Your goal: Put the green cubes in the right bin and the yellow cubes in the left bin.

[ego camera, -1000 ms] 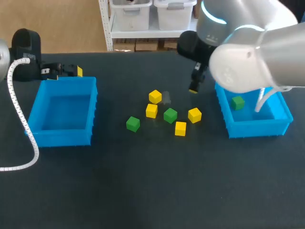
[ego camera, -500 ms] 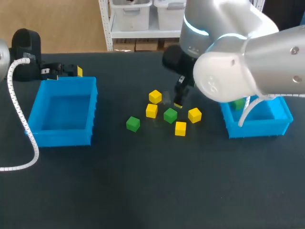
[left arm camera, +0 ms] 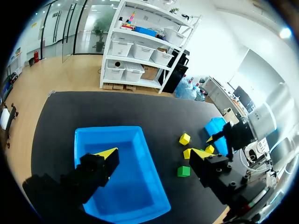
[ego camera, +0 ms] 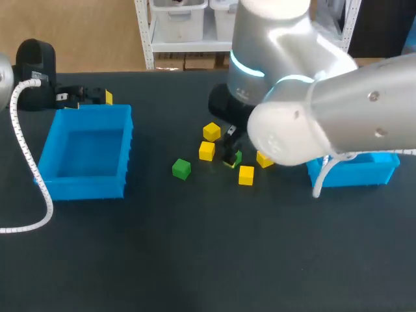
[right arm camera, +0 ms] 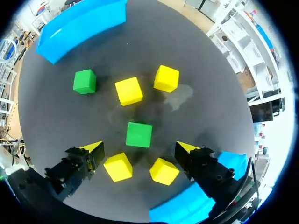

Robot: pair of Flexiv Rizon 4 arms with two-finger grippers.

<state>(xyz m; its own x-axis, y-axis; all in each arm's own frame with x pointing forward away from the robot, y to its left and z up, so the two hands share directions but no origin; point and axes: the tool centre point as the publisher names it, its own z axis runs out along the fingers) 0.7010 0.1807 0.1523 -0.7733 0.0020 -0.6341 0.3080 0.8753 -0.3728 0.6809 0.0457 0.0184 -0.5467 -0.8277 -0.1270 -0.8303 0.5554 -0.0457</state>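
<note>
My right gripper [ego camera: 229, 153] hangs open just above the middle green cube [ego camera: 235, 158], which lies ahead of it, between its fingers [right arm camera: 138, 134]. A second green cube [ego camera: 181, 169] lies off to the left. Around the middle one sit several yellow cubes [ego camera: 211, 131], [ego camera: 207, 150], [ego camera: 246, 175]; one more [ego camera: 262, 158] peeks out from under my right arm. The left bin [ego camera: 84, 182] is empty. My left gripper [ego camera: 84, 96] stays open behind it, looking down into that bin [left arm camera: 140, 196]. My right arm covers most of the right bin [ego camera: 357, 172].
A white ribbed cable [ego camera: 26, 156] curves along the left bin's left side. Bare dark tabletop spreads across the front half.
My right arm has swung left from beside the right bin to the cluster of cubes and come down over the middle green cube. The left arm has not moved.
</note>
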